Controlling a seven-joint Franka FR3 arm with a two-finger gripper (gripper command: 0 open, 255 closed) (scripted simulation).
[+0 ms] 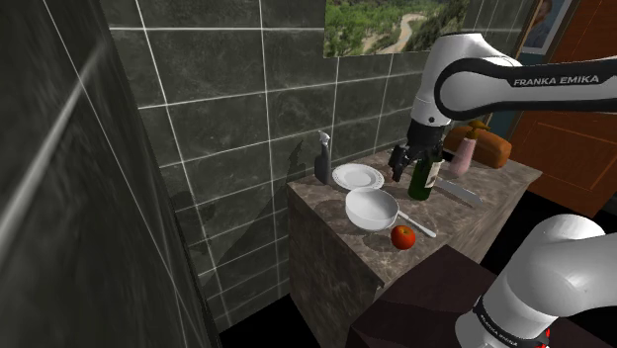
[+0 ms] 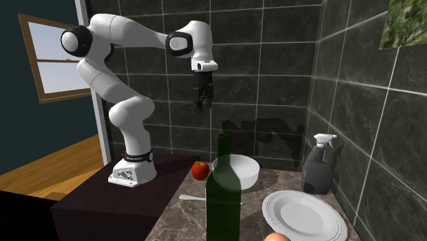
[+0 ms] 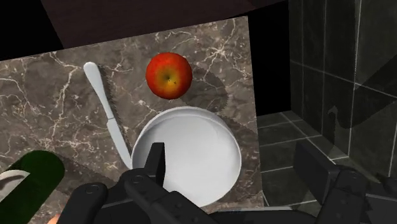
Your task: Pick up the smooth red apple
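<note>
Gripper (image 2: 203, 103) high above bowl (image 3: 191, 143), fingers apart, clamping nothing. Apple (image 3: 168, 76) on counter (image 3: 51, 95) just beside bowl, near knife (image 3: 102, 95) and counter edge, untouched.

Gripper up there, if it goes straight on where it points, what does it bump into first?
Probably the white bowl: the wrist view shows it between the gripper's open fingers, the red apple lying beyond. Depth is unclear.
</note>
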